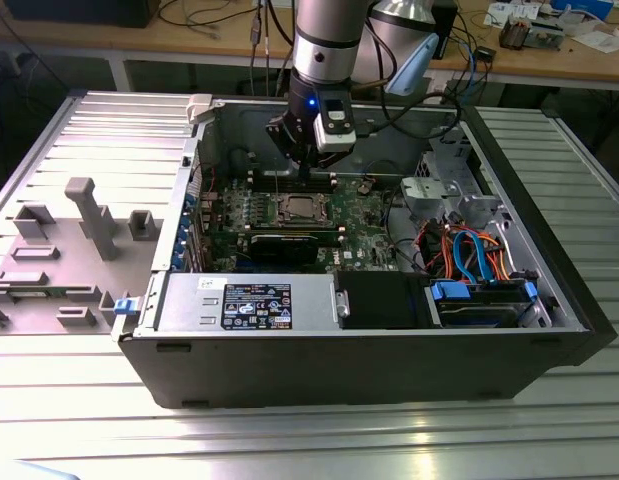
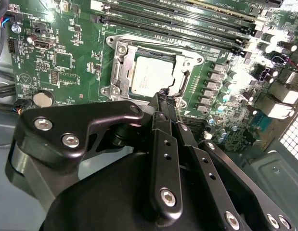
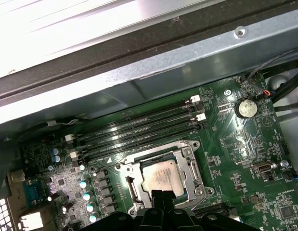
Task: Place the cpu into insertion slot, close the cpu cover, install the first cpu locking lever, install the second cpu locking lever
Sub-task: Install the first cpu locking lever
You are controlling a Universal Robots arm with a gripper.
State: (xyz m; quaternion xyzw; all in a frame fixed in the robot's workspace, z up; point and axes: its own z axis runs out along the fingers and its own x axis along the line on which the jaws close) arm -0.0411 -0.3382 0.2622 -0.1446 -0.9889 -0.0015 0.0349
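Silvery square cpu (image 2: 152,77) sits in the silver-rimmed insertion slot (image 2: 121,53) on the green motherboard (image 2: 67,57) — black gripper (image 2: 164,96) fingers together, empty, tips just at its edge; press square, gently — judged

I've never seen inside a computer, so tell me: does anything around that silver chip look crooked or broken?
Nothing stands out. The cpu lies flat and square in the insertion slot, the cpu cover sits down around it, and the gripper hangs at the slot's edge.
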